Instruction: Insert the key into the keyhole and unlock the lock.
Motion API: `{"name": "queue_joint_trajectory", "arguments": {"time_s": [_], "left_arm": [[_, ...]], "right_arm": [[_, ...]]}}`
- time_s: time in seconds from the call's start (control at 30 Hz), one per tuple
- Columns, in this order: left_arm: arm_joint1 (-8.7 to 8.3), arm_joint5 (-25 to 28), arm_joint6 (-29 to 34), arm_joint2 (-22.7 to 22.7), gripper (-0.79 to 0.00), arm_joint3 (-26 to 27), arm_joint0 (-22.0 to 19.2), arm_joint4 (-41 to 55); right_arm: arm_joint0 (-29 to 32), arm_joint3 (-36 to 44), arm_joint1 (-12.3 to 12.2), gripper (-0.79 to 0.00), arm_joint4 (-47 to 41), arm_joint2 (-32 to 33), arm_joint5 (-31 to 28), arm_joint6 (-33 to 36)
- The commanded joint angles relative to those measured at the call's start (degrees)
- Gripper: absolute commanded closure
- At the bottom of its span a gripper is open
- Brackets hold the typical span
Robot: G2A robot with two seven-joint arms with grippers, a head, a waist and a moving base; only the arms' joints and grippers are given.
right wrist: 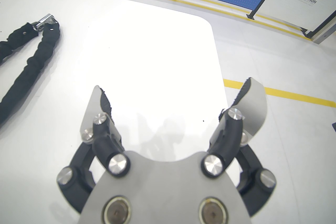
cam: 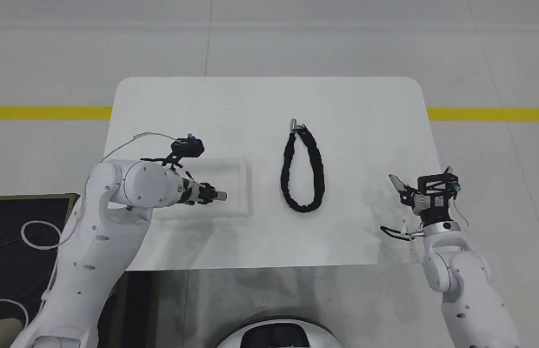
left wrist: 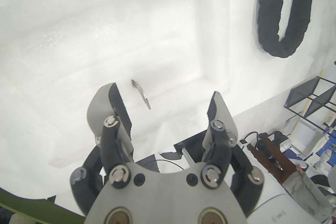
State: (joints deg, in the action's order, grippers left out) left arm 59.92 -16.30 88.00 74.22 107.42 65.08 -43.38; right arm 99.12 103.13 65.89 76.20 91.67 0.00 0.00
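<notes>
One key (left wrist: 142, 94) in white foam tray (left wrist: 215, 33), left claw (left wrist: 164, 89) spread above.

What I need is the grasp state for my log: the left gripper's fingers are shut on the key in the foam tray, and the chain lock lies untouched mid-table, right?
Wrong on the grip: the left wrist view shows the fingers of the left gripper open, with the key lying ungripped in the foam tray between them. The chain lock does lie untouched mid-table.

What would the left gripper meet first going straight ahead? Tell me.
Likely the key, standing in the white foam tray ahead of the open left gripper; depth is unclear.
</notes>
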Motion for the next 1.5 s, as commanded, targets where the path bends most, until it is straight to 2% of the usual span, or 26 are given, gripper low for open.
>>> {"name": "queue_joint_trajectory", "arguments": {"time_s": [0.0, 0.3, 0.73, 1.2, 1.4, 1.47], "left_arm": [[-0.31, 0.0, 0.0, 0.1, -0.388, -0.6, -0.1, 0.1], [-1.07, 0.0, 0.0, 0.3, -0.36, -0.9, 0.0, -1.3], [-0.87, -0.4, -0.4, -3.2, -0.274, -4.2, -2.5, -4.2], [-0.79, 0.0, 0.0, -3.1, -0.108, -4.9, -2.4, -5.5], [-0.85, -0.3, -0.3, -1.7, -0.132, -5.0, -1.9, -5.1], [-0.87, -0.2, -0.2, -1.3, -0.172, -5.4, -2.0, -4.5]], "right_arm": [[0.0, 0.0, 0.0, -0.785, 0.0, 0.0, 0.0, 0.0], [0.0, 0.0, 0.0, -0.785, 0.0, 0.0, 0.0, 0.0], [0.0, 0.0, 0.0, -0.785, 0.0, 0.0, 0.0, 0.0], [0.0, 0.0, 0.0, -0.785, 0.0, 0.0, 0.0, 0.0], [0.0, 0.0, 0.0, -0.785, 0.0, 0.0, 0.0, 0.0], [0.0, 0.0, 0.0, -0.785, 0.0, 0.0, 0.0, 0.0]]}}
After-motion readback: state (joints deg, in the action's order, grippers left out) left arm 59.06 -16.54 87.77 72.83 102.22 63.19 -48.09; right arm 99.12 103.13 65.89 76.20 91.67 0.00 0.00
